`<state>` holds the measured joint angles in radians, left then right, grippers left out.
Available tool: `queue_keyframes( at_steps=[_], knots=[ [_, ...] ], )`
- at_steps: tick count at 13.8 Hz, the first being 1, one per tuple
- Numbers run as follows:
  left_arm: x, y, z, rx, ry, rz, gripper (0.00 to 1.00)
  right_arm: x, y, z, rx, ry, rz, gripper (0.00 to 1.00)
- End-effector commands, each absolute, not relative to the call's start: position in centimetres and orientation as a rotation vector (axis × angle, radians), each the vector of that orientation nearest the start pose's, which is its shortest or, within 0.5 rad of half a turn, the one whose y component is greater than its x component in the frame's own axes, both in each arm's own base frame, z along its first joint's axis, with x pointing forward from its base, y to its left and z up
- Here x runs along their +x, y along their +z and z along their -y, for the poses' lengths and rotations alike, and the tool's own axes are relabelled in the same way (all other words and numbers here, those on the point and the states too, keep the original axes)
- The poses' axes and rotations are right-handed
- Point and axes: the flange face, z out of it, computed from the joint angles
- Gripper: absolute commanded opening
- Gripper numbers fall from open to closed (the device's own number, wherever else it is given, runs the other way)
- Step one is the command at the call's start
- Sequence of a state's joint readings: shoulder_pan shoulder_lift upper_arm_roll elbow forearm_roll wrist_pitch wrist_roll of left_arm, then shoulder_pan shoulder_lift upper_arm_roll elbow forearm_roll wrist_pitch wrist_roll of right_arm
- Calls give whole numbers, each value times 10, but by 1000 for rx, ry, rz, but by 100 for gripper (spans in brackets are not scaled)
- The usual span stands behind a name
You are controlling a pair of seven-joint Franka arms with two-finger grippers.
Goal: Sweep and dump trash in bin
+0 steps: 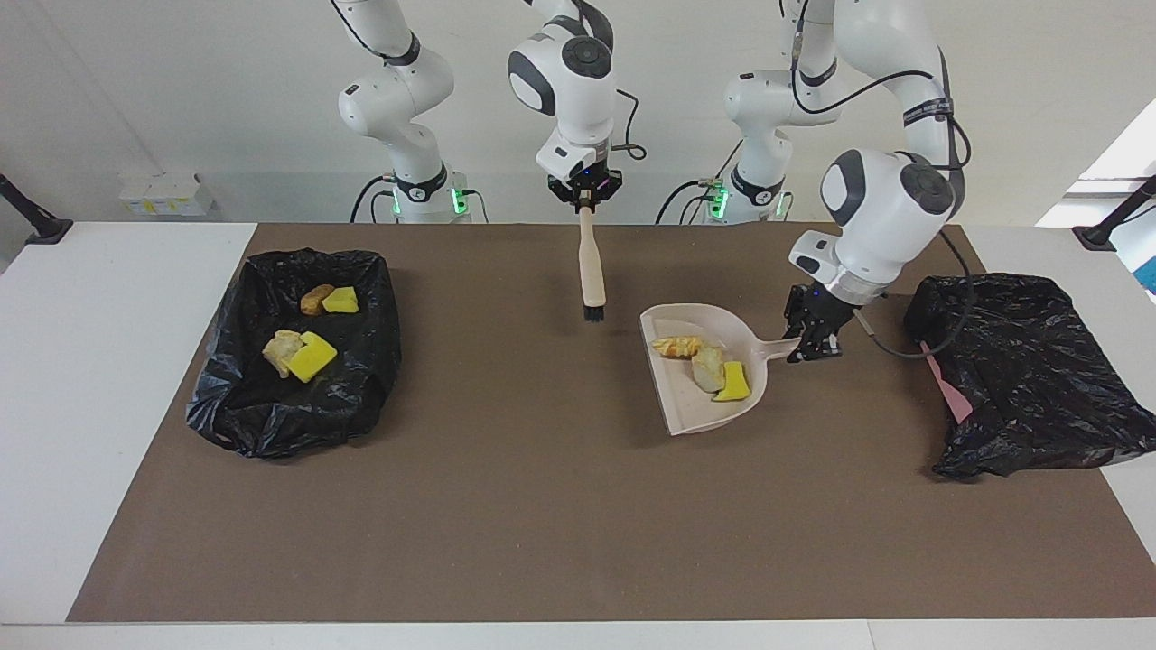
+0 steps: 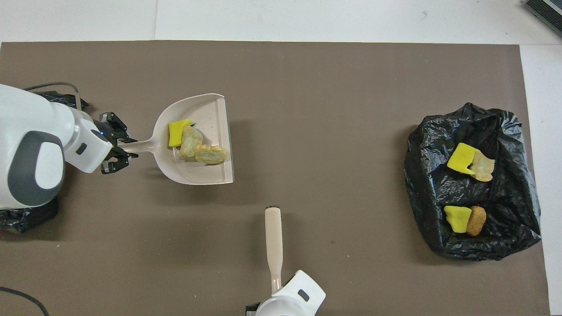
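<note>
While the left claw (image 1: 810, 340) clamps the dustpan (image 1: 686, 397) handle with three trash (image 1: 709, 366) scraps aboard, a bin (image 1: 1039, 379) sits just beside it; the right claw (image 1: 585, 191), clamped on the brush (image 1: 591, 271), hangs mid-desk.

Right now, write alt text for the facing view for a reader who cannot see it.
The left gripper holds a beige dustpan by its handle, with three scraps in it, over a brown mat. The right gripper holds a brush hanging bristles down over the mat. Four more scraps lie in a black-lined bin toward the right arm's end; another black bag sits at the left arm's end.
</note>
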<state>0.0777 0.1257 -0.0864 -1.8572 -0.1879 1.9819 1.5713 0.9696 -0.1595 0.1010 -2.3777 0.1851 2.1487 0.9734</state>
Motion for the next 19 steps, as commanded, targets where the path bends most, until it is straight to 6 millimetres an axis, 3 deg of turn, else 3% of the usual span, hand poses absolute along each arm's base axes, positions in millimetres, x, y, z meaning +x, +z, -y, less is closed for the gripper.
queue_keyframes(
  at_steps=[1, 6, 12, 15, 17, 18, 19],
  knots=[
    [610, 471, -37, -2358, -206, -2280, 0, 208, 366, -413, -3121, 207, -68, 0],
    [596, 477, -150, -2315, -170, -2265, 0, 205, 358, -411, -3110, 203, -66, 0],
    [561, 491, -279, -2305, -73, -2131, 0, 196, 343, -416, -3119, 223, -23, 0],
    [561, 509, -327, -2235, -26, -2095, 0, 195, 339, -417, -3115, 216, -19, 0],
    [566, 518, -344, -2153, 51, -2047, 0, 194, 334, -414, -3111, 208, -23, 0],
    [569, 518, -350, -2106, 104, -2029, 0, 194, 333, -414, -3108, 204, -28, 7],
    [571, 522, -353, -2064, 152, -2014, 0, 194, 334, -414, -3106, 205, -37, 21]
  ],
)
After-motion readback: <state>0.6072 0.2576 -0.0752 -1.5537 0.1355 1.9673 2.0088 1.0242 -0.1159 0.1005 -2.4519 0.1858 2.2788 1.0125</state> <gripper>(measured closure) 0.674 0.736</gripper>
